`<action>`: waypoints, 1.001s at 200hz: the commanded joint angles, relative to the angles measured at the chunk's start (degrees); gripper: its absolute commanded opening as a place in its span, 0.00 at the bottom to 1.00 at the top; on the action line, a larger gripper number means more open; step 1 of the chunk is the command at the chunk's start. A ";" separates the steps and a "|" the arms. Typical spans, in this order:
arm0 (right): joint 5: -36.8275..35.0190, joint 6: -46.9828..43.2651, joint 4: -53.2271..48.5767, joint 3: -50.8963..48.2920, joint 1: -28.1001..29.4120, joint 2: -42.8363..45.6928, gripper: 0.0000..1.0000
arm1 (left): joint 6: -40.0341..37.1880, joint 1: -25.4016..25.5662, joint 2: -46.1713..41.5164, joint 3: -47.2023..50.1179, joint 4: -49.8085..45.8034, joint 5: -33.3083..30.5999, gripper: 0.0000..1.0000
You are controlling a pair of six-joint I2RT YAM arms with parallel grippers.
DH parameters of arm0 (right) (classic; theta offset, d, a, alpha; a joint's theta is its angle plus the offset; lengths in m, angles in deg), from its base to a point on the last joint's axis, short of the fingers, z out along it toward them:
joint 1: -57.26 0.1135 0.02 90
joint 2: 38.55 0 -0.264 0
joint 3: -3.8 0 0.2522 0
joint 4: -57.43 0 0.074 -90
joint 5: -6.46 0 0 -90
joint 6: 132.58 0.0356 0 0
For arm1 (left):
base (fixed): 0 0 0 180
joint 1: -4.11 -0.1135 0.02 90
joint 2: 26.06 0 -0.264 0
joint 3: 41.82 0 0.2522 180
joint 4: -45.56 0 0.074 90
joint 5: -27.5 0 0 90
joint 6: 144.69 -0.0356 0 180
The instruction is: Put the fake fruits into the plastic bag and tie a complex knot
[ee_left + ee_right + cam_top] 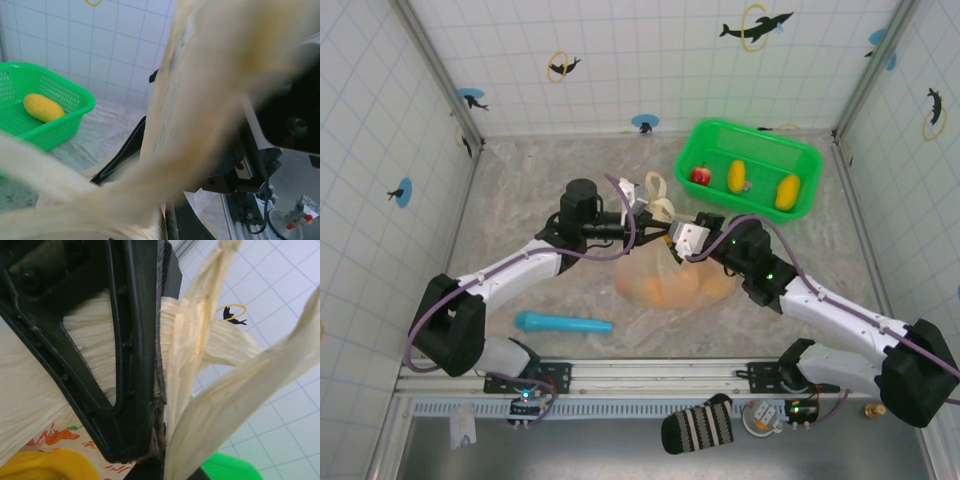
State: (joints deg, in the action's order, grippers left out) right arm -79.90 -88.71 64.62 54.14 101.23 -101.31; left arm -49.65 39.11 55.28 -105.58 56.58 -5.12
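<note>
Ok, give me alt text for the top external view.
Two robot arms meet over a cream-yellow plastic bag at the table's middle, their jaws at its bunched handles, orange fruits showing through it. A green basket at the far right holds a red apple and two yellow fruits; a blue tube lies near the front left.

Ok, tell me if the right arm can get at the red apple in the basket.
Probably not as things stand: the right gripper is shut on a handle of the plastic bag. Otherwise the way looks free: the red apple lies uncovered in the open green basket beyond it.
</note>
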 commanded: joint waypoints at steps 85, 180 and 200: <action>21.56 7.07 -10.14 7.59 -8.40 2.18 0.00 | -5.89 0.42 -4.58 3.80 4.99 1.73 0.41; 42.90 11.59 -31.46 21.14 -12.96 -6.53 0.00 | -9.32 0.72 -5.31 4.07 5.61 1.44 0.49; 29.26 11.65 -20.09 13.02 -9.78 -1.05 0.00 | -8.75 0.71 -5.66 4.12 5.63 -0.37 0.48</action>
State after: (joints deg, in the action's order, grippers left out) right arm -40.86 -77.67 36.58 73.96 87.66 -108.13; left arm -56.97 39.72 51.47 -101.86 59.68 -4.29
